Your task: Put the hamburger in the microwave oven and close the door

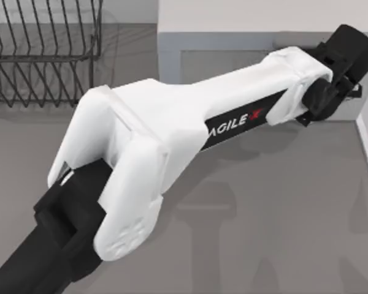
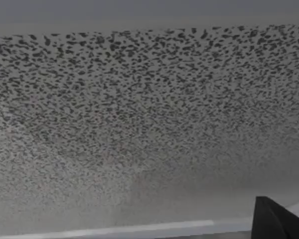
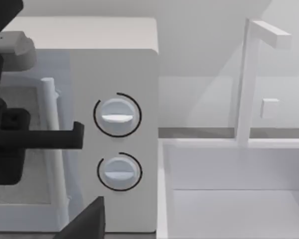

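Apparently the door [image 3: 35, 164] is being pushed shut: in the right wrist view the left gripper [image 3: 50, 137] sits against its front, beside the bar handle [image 3: 52, 149]. A steady press flat toward the microwave oven [image 1: 245, 37] until the door seats would do best. The left arm stretches diagonally across the table [image 1: 282, 214], wrist near the oven. Its jaws' state cannot be told. The hamburger is presumably inside.
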`<action>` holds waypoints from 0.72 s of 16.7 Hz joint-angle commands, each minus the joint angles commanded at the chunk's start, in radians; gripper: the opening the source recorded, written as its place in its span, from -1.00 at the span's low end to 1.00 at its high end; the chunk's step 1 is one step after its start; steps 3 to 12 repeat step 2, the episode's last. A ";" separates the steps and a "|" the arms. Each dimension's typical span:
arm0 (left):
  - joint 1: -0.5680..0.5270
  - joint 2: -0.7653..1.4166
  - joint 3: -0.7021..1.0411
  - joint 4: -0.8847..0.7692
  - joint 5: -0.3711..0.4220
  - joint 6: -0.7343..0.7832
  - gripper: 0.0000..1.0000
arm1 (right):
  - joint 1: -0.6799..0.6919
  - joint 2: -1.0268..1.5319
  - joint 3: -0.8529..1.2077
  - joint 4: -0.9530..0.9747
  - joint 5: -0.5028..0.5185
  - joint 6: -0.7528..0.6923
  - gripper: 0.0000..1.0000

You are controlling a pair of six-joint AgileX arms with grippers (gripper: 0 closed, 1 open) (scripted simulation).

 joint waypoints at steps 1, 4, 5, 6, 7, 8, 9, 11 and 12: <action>0.005 0.008 0.011 -0.004 0.003 0.004 -1.00 | 0.000 0.000 0.000 0.000 0.000 0.000 1.00; 0.005 0.010 0.013 -0.004 0.003 0.005 -1.00 | 0.000 0.000 0.000 0.000 0.000 0.000 1.00; 0.005 0.010 0.013 -0.004 0.003 0.005 -1.00 | 0.000 0.000 0.000 0.000 0.000 0.000 1.00; 0.005 0.010 0.013 -0.004 0.003 0.005 -1.00 | 0.000 0.000 0.000 0.000 0.000 0.000 1.00; 0.005 0.010 0.013 -0.004 0.003 0.005 -1.00 | 0.000 0.000 0.000 0.000 0.000 0.000 1.00; 0.005 0.010 0.013 -0.004 0.003 0.005 -1.00 | 0.000 0.000 0.000 0.000 0.000 0.000 1.00; 0.005 0.010 0.013 -0.004 0.003 0.005 -1.00 | 0.000 0.000 0.000 0.000 0.000 0.000 1.00; 0.005 0.010 0.013 -0.004 0.003 0.005 -1.00 | 0.000 0.000 0.000 0.000 0.000 0.000 1.00; 0.005 0.010 0.013 -0.004 0.003 0.005 -1.00 | 0.000 0.000 0.000 0.000 0.000 0.000 1.00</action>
